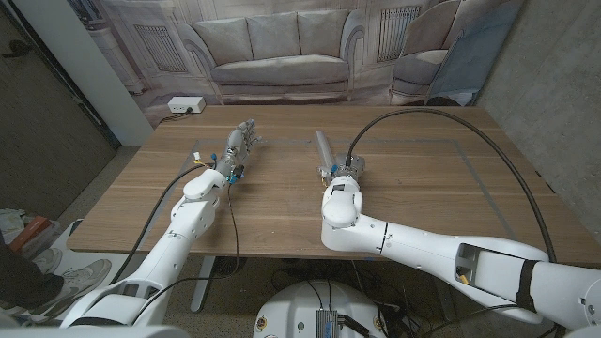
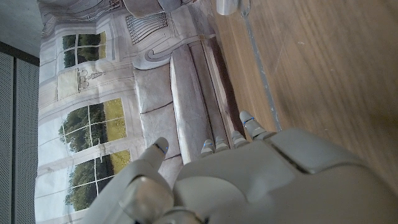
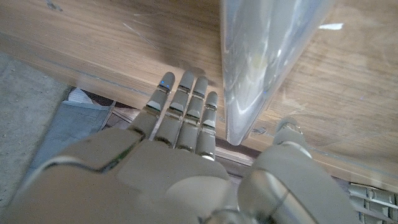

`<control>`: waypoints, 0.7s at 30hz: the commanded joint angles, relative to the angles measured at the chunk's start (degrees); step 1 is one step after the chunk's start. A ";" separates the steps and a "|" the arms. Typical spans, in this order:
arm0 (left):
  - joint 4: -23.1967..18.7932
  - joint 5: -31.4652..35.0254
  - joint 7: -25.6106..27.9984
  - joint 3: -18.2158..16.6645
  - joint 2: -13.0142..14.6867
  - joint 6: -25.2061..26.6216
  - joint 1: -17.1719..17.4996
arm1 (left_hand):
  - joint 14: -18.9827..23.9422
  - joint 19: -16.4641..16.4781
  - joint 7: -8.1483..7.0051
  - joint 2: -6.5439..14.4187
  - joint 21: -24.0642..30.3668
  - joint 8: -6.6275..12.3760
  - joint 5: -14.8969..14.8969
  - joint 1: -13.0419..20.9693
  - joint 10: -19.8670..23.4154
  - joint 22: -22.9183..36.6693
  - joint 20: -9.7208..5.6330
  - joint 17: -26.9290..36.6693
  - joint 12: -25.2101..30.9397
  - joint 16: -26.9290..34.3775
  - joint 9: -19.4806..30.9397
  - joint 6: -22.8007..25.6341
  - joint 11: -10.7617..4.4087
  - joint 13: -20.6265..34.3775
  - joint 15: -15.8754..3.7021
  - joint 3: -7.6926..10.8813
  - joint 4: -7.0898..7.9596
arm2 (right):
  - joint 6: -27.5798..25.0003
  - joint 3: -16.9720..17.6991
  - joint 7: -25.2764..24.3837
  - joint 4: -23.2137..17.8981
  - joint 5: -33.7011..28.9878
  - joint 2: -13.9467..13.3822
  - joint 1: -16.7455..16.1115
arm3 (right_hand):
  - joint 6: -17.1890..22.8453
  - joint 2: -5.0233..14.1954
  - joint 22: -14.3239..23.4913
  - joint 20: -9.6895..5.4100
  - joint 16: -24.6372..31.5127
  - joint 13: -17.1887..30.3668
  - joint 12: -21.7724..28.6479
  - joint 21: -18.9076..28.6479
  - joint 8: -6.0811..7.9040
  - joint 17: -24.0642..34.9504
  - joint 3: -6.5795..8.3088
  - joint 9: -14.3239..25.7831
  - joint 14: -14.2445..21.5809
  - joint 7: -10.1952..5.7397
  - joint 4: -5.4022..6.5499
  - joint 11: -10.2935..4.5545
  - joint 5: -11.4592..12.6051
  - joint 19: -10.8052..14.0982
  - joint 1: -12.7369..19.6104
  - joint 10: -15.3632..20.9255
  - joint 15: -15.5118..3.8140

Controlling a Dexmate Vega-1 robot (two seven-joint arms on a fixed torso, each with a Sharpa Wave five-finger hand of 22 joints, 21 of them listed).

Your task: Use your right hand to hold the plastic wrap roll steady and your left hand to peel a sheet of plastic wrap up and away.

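The step in hand looks like securing the clear, silvery plastic wrap roll (image 1: pixel 324 148), which lies on the wooden table (image 1: pixel 423 188) just beyond the right hand (image 1: pixel 346 171) — best closed on the near end squarely so the roll cannot spin or slide. In the right wrist view that hand (image 3: pixel 186 155) is released, fingers straight beside the roll's end (image 3: pixel 261 68), thumb opposite. The left hand (image 1: pixel 240 143) waits well apart — unclenched, holding nothing.
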 commanded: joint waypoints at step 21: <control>3.10 0.72 -1.91 -0.49 -0.93 -0.93 -1.87 | -1.51 -0.46 -0.08 4.63 -0.24 0.03 -0.02 0.05 -0.59 0.11 0.03 0.18 0.26 0.30 0.10 -0.13 0.24 0.26 0.18 0.51 0.15 | 5.33 6.34 8.30 5.96 -22.02 5.72 -6.10 | 26.59 14.23 4.86 -6.60 25.94 19.77 22.72 8.87 11.85 28.63 2.44 3.13 17.09 -5.73 -1.54 -8.29 0.49 5.40 33.04 20.12 -10.08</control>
